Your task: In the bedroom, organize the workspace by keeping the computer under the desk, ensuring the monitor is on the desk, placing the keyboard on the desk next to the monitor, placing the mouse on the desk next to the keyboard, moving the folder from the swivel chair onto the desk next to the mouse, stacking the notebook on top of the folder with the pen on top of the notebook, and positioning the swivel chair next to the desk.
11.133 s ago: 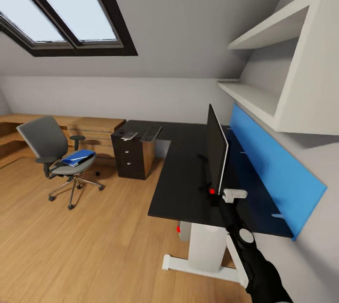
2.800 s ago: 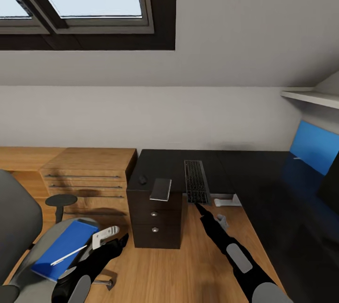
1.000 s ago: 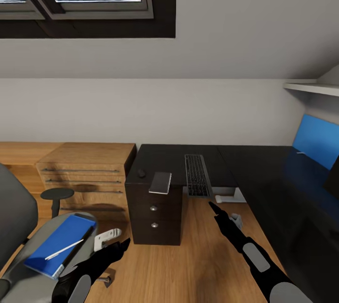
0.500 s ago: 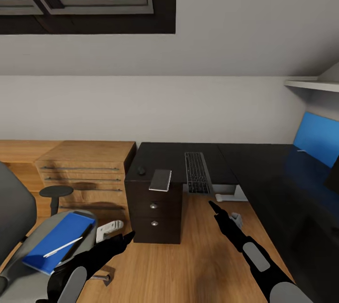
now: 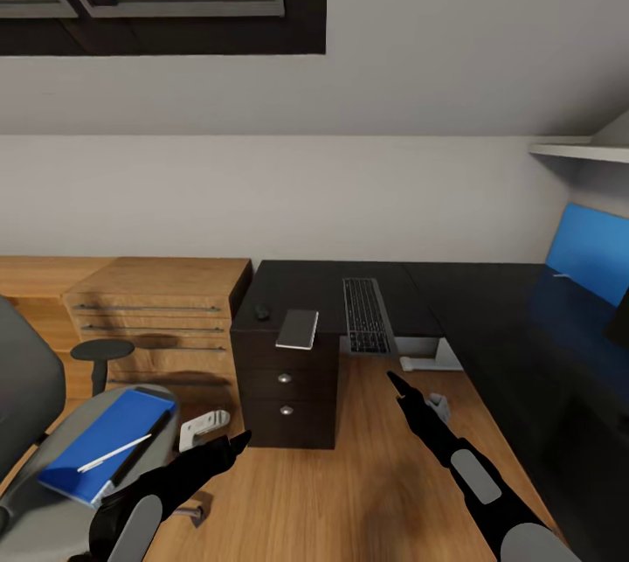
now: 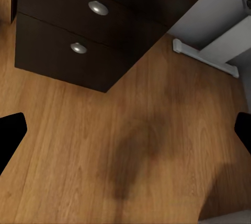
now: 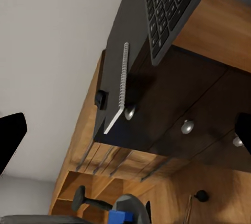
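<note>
A simulated robot faces the black L-shaped desk point(image 5: 419, 291) in an attic bedroom, much of the tidying left to do. The keyboard point(image 5: 366, 327) lies on the desk, its near end jutting past the front edge; the grey notebook point(image 5: 298, 329) sits over the drawer pedestal point(image 5: 284, 400), likewise overhanging, with a small dark object that may be the mouse point(image 5: 261, 312) just beside it. Off the desk's pedestal end, the swivel chair point(image 5: 52, 431) carries the blue folder point(image 5: 109, 442) with the pen point(image 5: 114, 453) lying across it, so by these pictures the folder's move, the notebook-and-pen stack and the chair's placing remain undone. A dark sliver at the desk's far right may be the monitor; the keyboard is well apart from it and probably needs shifting. The left gripper point(image 5: 229, 441) hovers above the floor between chair and pedestal, the right gripper point(image 5: 395, 384) in front of the desk below the keyboard; the wrist views show both pairs of fingers spread wide, holding nothing.
</note>
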### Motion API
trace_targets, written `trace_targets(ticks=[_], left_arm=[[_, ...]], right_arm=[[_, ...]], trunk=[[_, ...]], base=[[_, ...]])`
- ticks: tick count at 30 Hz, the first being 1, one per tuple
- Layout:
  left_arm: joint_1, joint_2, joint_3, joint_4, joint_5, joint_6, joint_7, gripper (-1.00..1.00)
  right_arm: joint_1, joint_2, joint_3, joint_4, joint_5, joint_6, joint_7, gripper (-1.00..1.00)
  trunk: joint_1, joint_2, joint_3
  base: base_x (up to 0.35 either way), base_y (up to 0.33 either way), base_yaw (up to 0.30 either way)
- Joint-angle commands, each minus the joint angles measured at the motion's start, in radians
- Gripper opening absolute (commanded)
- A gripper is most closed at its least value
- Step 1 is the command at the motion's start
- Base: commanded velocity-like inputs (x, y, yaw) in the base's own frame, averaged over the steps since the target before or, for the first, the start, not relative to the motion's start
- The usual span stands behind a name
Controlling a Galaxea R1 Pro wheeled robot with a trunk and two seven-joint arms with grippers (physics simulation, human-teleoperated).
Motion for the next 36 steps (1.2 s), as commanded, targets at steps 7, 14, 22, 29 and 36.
trace_targets(ticks=[7, 14, 22, 29, 36], left_arm=[[-0.001, 0.001, -0.002, -0.001, 0.012, 0.002, 0.010, 1.00], [-0.001, 0.001, -0.002, -0.001, 0.012, 0.002, 0.010, 1.00], [-0.001, 0.001, -0.002, -0.001, 0.012, 0.002, 0.010, 1.00], [-0.001, 0.002, 0.000, 0.000, 0.012, 0.001, 0.008, 1.00], [-0.001, 0.002, 0.000, 0.025, 0.012, -0.001, 0.006, 1.00]], right_arm=[[-0.001, 0.000, -0.002, 0.001, -0.009, 0.009, 0.038, 1.00], [-0.001, 0.001, -0.006, -0.002, -0.014, 0.004, 0.043, 1.00], [-0.001, 0.001, -0.005, -0.002, -0.015, 0.008, 0.042, 1.00], [-0.001, 0.001, -0.002, -0.001, -0.011, 0.007, 0.046, 1.00], [-0.001, 0.005, -0.006, 0.005, -0.012, 0.004, 0.037, 1.00]], trunk=[[0.027, -0.050, -0.023], [0.054, -0.099, -0.045], [0.084, -0.155, -0.070], [0.104, -0.190, -0.086], [0.104, -0.190, -0.086]], base=[[0.000, 0.000, 0.000], [0.000, 0.000, 0.000], [0.000, 0.000, 0.000], [0.000, 0.000, 0.000], [0.196, 0.000, 0.000]])
